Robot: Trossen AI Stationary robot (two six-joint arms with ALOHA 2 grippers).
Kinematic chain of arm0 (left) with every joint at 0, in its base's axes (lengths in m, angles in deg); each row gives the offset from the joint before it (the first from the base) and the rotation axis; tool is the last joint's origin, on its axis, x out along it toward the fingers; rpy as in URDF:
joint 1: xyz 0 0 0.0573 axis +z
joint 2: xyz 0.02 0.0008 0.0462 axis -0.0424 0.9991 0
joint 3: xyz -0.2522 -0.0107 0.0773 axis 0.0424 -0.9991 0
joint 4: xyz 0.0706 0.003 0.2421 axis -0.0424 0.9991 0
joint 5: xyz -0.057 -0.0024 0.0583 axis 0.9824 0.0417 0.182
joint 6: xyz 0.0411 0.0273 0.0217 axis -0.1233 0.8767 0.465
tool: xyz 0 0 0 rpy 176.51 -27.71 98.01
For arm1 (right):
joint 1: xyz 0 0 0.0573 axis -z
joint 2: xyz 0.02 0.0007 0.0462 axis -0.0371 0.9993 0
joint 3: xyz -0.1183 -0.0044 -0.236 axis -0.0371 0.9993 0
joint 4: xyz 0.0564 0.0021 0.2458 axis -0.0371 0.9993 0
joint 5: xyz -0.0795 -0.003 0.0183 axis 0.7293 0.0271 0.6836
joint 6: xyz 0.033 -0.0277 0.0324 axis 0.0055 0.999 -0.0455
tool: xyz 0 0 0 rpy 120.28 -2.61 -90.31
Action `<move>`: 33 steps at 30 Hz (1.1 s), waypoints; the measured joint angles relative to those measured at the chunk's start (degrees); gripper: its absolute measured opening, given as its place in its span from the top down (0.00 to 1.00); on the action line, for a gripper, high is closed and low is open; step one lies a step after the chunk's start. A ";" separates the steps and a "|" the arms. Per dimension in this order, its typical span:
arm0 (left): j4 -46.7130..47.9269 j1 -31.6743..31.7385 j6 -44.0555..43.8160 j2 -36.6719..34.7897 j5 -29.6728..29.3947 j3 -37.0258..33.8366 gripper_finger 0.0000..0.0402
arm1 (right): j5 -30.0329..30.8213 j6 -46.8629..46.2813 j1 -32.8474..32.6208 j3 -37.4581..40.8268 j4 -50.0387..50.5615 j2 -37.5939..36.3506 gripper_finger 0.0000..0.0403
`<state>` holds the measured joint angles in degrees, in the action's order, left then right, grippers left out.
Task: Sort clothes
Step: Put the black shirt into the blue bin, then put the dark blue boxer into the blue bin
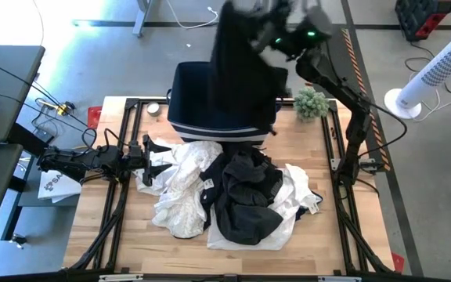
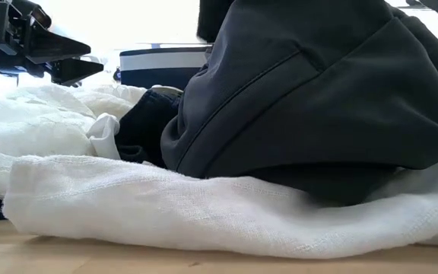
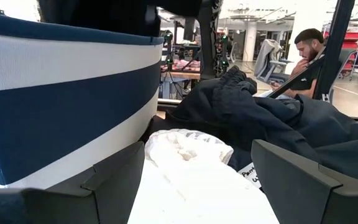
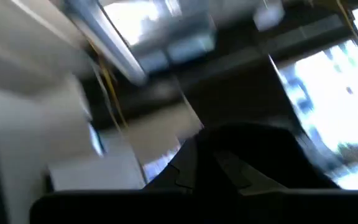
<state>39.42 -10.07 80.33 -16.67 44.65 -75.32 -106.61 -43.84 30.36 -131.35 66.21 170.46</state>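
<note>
The right gripper (image 1: 276, 23), at twelve o'clock, seems clenched on a black shirt (image 1: 241, 63) hanging over the bin (image 1: 185, 86); it could slip and miss, while the left gripper (image 1: 149, 157) waits open at nine o'clock.

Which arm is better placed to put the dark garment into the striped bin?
The right: its gripper holds the dark garment hanging above the striped bin. The left gripper waits open beside the pile.
</note>
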 joint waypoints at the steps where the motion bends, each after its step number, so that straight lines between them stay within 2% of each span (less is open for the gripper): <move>1: -0.01 0.00 0.00 0.01 0.00 0.00 0.26 | 0.05 2.86 -0.16 0.14 4.90 -0.05 0.97; 3: 0.00 0.00 0.00 0.00 0.00 0.00 0.26 | 0.83 8.58 -0.57 1.42 14.20 -0.30 0.97; 6: 0.00 0.00 0.00 0.00 0.00 0.00 0.26 | 5.19 14.39 -0.90 5.02 24.65 -0.28 0.97; 12: 0.00 0.00 0.00 0.00 0.00 0.00 0.26 | 10.50 16.07 -0.90 13.43 33.93 -0.11 0.95; 15: 0.00 0.00 0.00 0.00 0.00 0.00 0.26 | 13.03 15.82 -0.90 15.47 38.71 -0.13 0.87; 17: 0.00 0.00 0.00 0.00 0.00 0.00 0.26 | 16.95 13.28 -0.86 15.57 42.00 -0.13 0.80; 22: 0.00 0.00 -0.02 0.00 0.00 0.00 0.26 | 26.12 4.88 0.43 11.45 49.78 -0.17 0.66; 24: 0.00 0.00 -0.02 0.00 0.00 0.00 0.26 | 26.21 4.66 0.89 8.95 51.07 -0.20 0.64; 26: 0.00 -0.02 -0.02 0.00 0.00 0.00 0.26 | 23.63 6.78 0.93 5.80 53.21 -0.22 0.63; 30: 0.00 0.00 0.00 0.00 0.00 0.00 0.26 | 16.16 15.21 -0.48 -0.73 59.93 -0.60 0.63; 33: 0.02 0.00 -0.02 0.02 0.00 0.00 0.26 | 15.12 23.07 -4.15 -3.74 68.39 -2.09 0.63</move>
<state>39.44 -10.07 80.31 -16.65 44.65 -75.32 -91.50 -20.77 26.21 -135.09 134.60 168.37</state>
